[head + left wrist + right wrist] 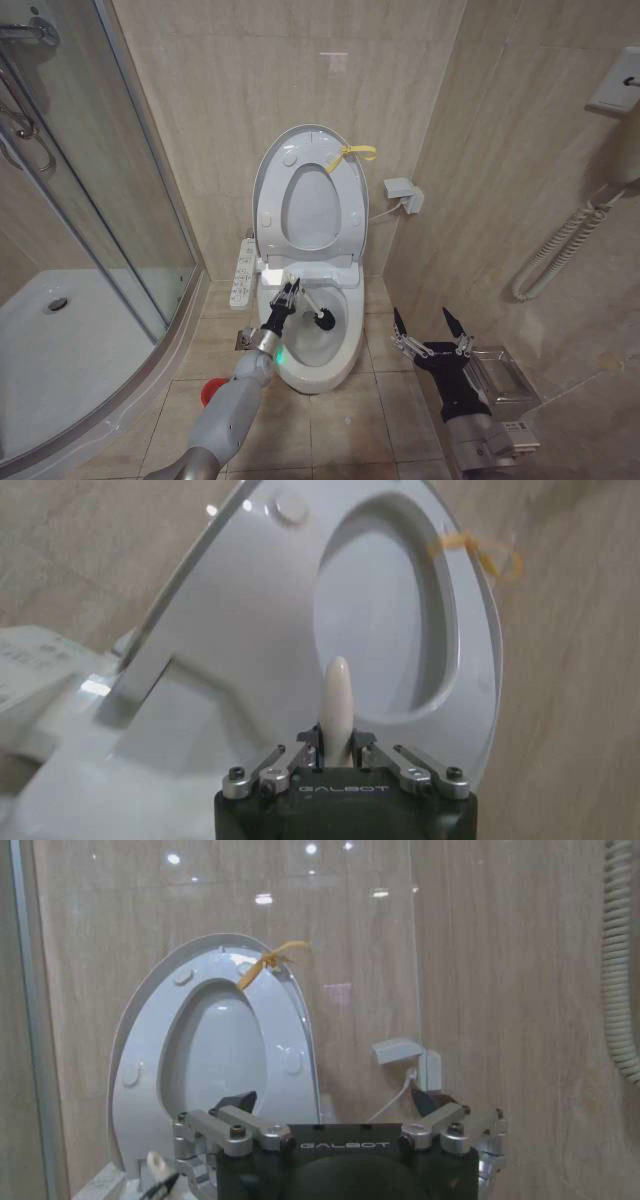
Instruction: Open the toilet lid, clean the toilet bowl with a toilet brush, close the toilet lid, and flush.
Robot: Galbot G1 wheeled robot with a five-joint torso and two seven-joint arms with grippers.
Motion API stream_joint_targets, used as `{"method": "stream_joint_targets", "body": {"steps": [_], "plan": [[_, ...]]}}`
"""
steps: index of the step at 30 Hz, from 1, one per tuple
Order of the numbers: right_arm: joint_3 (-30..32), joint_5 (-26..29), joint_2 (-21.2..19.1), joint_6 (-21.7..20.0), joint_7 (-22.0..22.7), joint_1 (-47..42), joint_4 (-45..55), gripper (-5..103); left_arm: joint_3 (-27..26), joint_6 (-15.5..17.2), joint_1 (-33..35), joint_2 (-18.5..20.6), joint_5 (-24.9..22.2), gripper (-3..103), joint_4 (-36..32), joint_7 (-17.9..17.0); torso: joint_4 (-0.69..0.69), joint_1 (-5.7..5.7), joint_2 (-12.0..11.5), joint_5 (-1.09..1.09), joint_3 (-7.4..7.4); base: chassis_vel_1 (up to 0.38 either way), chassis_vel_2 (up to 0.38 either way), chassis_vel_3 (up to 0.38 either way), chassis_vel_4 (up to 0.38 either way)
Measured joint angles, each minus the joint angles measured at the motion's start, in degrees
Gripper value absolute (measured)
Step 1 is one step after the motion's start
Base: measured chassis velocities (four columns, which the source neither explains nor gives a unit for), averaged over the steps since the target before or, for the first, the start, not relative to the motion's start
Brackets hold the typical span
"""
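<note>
The toilet lid [311, 205] stands upright against the wall with the seat ring raised against it, a yellow ribbon [356, 153] at its top edge. Below it the toilet bowl [343, 358] lies open. My left gripper [290, 292] is over the bowl's back left rim, shut on the white handle of the toilet brush [325, 320]; the dark bristle head sits inside the bowl. In the left wrist view the handle [338, 697] sticks up from my left gripper [338, 744]. My right gripper [422, 318] hangs open and holds nothing, to the right of the toilet, facing the lid [215, 1042].
A red holder cup [208, 392] stands on the floor left of the bowl. A glass shower enclosure [90, 200] and its tray fill the left. A control panel [243, 272] flanks the seat. A wall box [403, 193], a coiled cord [560, 250] and a metal box set in the wall are on the right.
</note>
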Motion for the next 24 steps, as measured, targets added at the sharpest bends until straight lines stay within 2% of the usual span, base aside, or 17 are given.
{"method": "stream_joint_targets", "body": {"steps": [2,3,4,6,7,8,11,13,16,17,18,19,21,23,24], "plan": [[0.0,0.0,0.0,0.0,0.0,0.0,0.0,100,0.01,0.84,-0.52,0.03,-0.16,20,0.6,0.19,0.02,0.0,0.0,0.0,0.0,0.0,0.0,0.0,0.0],[0.0,0.0,0.0,0.0,0.0,0.0,0.0,100,-0.32,0.89,-0.58,0.39,2.2,20,2.49,0.93,0.03,0.0,0.0,0.0,0.0,0.0,0.0,0.0,0.0],[0.0,0.0,0.0,0.0,0.0,0.0,0.0,100,-0.32,0.89,-0.58,0.39,2.2,20,2.49,0.93,0.03,0.0,0.0,0.0,0.0,0.0,0.0,0.0,0.0],[0.0,0.0,0.0,0.0,0.0,0.0,0.0,100,-0.98,0.44,-0.29,1.03,5.69,20,3.58,1.64,0.06,0.0,-0.01,0.0,0.0,0.0,0.0,0.0,0.0],[0.0,0.0,0.0,0.0,0.0,0.0,0.0,100,-1.74,-0.61,0.12,1.78,10.04,20,3.83,1.97,0.07,0.0,0.0,0.01,0.0,0.0,0.0,0.0,0.0],[0.0,0.0,0.0,0.0,0.0,0.0,0.0,100,-1.74,-0.61,0.12,1.78,10.04,20,3.83,1.97,0.07,0.0,0.0,0.01,0.0,0.0,0.0,0.0,0.0],[0.0,0.0,0.0,0.0,0.0,0.0,0.0,100,-2.2,-2.68,0.33,3.43,19.23,20,2.76,2.31,0.04,0.0,-0.01,0.0,0.0,0.0,0.0,0.0,0.0],[0.0,0.0,0.0,0.0,0.0,0.0,0.0,100,-1.91,-2.68,0.27,3.76,19.36,20,2.32,2.26,0.05,0.0,-0.01,0.01,0.0,0.0,0.0,0.0,0.0],[0.0,0.0,0.0,0.0,0.0,0.0,0.0,100,-1.14,-2.56,-0.52,3.35,16.1,20,2.21,2.24,0.05,0.0,-0.01,0.01,0.0,0.0,0.0,0.0,0.0],[0.0,0.0,0.0,0.0,0.0,0.0,0.0,100,-0.47,-1.72,-0.8,2.43,11.24,20,2.15,2.02,0.04,0.0,-0.01,0.02,0.0,0.0,0.0,0.0,0.0],[0.0,0.0,0.0,0.0,0.0,0.0,0.0,100,-0.47,-1.72,-0.8,2.43,11.24,20,2.15,2.02,0.04,0.0,-0.01,0.02,0.0,0.0,0.0,0.0,0.0],[0.0,0.0,0.0,0.0,0.0,0.0,0.0,100,0.45,-0.8,-0.8,1.5,6.22,20,1.97,1.21,0.03,0.0,-0.01,0.0,0.0,0.0,0.0,0.0,0.0],[0.0,0.0,0.0,0.0,0.0,0.0,0.0,100,1.06,-0.27,-0.88,0.58,1.45,20,2.41,1.08,0.0,0.0,-0.01,-0.01,0.0,0.0,0.0,0.0,0.0],[0.0,0.0,0.0,0.0,0.0,0.0,0.0,100,1.23,-0.27,-1.0,0.28,-0.76,20,3.34,1.25,0.03,0.0,-0.01,0.03,0.0,0.0,0.0,0.0,0.0],[0.0,0.0,0.0,0.0,0.0,0.0,0.0,100,1.15,-0.31,-0.99,0.22,-0.37,20,4.11,1.27,0.05,0.0,-0.01,0.01,0.0,0.0,0.0,0.0,0.0]]}}
